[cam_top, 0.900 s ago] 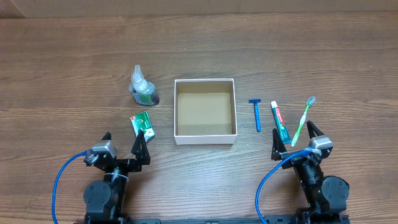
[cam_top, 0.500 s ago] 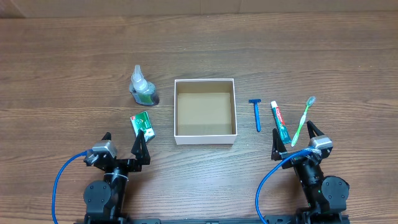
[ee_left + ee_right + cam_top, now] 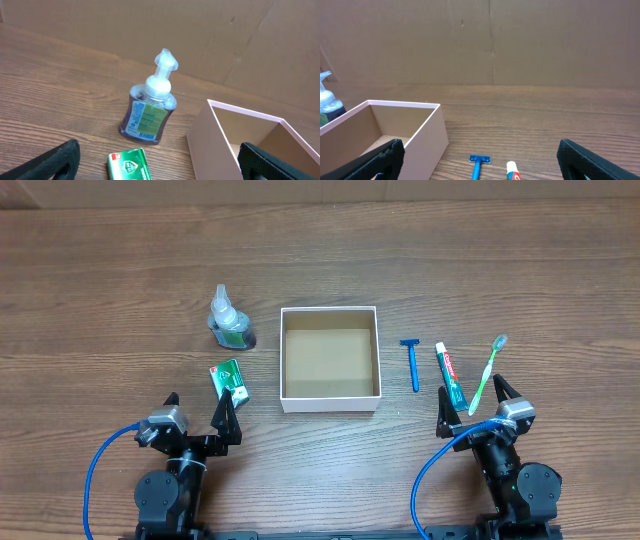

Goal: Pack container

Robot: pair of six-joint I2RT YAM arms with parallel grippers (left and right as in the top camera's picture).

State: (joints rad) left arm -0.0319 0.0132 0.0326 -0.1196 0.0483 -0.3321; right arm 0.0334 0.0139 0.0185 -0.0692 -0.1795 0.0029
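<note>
Between razor (image 3: 414,370) and packet (image 3: 229,380), the container (image 3: 329,404) sits mouth up — square-on.

A robot lab bench: a wood-grain surface (image 3: 110,270) walled at the far side by plain cardboard (image 3: 545,40), with blue cables (image 3: 93,465) feeding two mounted arms (image 3: 168,485).

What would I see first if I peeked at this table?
The big white box with a brown inside sits empty in the middle. To its left sit a clear soap bottle and a little green packet; to its right lie a blue razor, toothpaste and a green toothbrush in a row.
</note>
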